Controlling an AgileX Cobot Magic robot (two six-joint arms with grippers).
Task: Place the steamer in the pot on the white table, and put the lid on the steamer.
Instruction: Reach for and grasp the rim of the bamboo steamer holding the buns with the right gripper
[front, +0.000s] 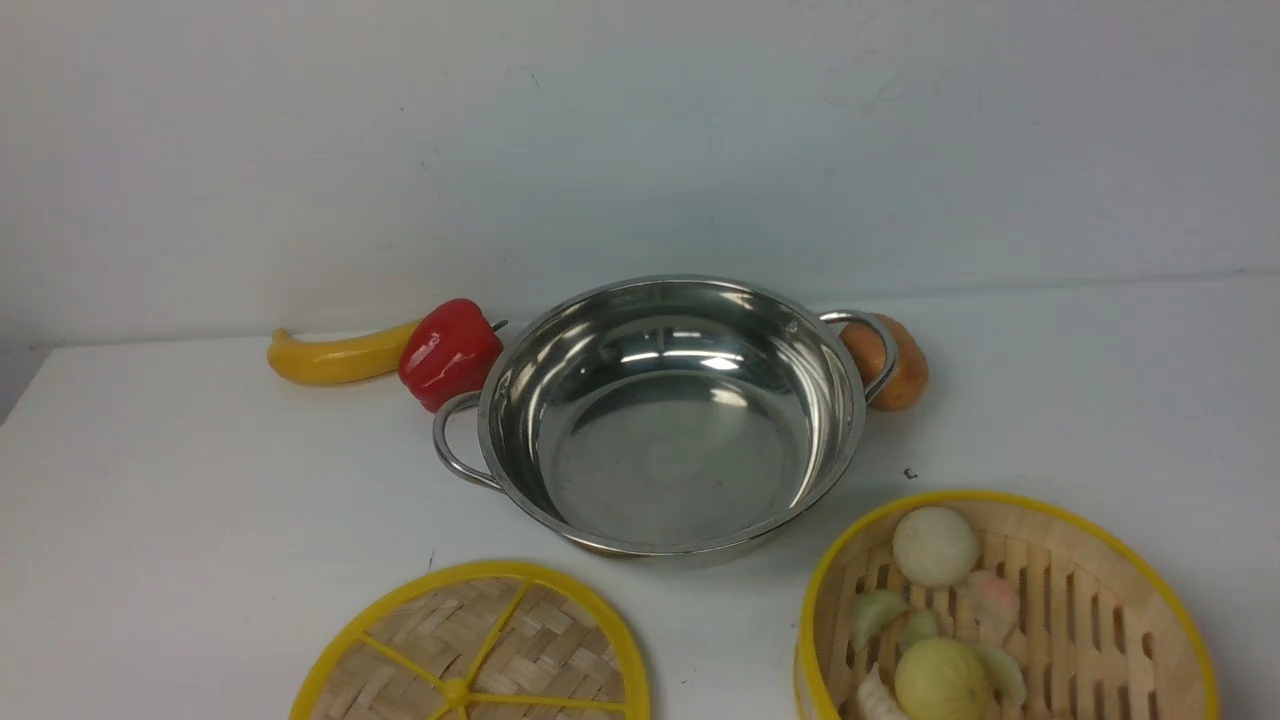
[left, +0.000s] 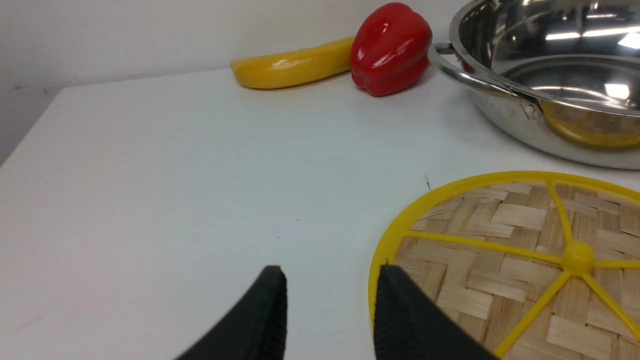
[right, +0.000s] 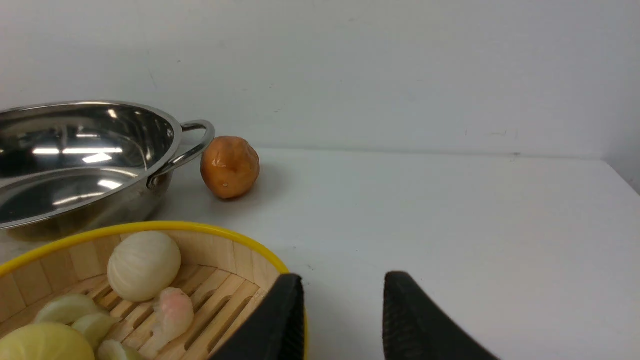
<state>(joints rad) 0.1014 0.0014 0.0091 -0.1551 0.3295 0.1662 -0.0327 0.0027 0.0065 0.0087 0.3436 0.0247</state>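
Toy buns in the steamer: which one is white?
The round bun nearest the pot; the other round one is yellow.

Pot (front: 680, 450): mirror-bright, smooth metal; looped handles of shiny metal too. Lid (front: 400, 640), near left: matt woven strips, bamboo-like, rough; rim and spokes smooth yellow plastic by look. Steamer (front: 1090, 600), near right: pale wood-like slats and wall, low sheen, yellow plastic-looking rim. Red pepper (front: 450, 352), far left: glossy, smooth. Banana (front: 345, 356): soft gloss. Brown-orange round item (right: 230, 167), far right: slightly uneven, some shine. White table (front: 200, 520): smooth, mostly matt.
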